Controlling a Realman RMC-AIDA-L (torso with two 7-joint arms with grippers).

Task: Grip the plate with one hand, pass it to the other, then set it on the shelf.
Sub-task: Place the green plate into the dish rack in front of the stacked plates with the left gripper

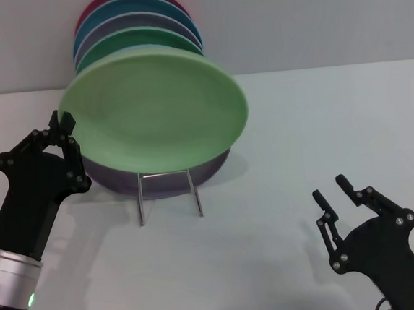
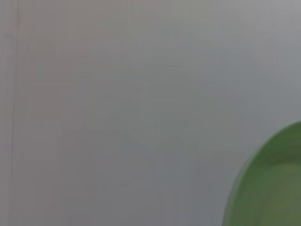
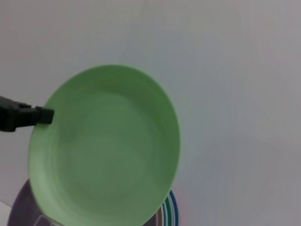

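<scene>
Plate at head view's upper centre, tilted before stacked plates on shelf; left gripper clamped on its left rim; right gripper lower right, spread, holding nothing. Left wrist: plate edge lower right. Right wrist: plate centre-left.

the plate hung over the shelf and its stacked plates, blocking it from the front; bare table lay toward the right edge.
</scene>
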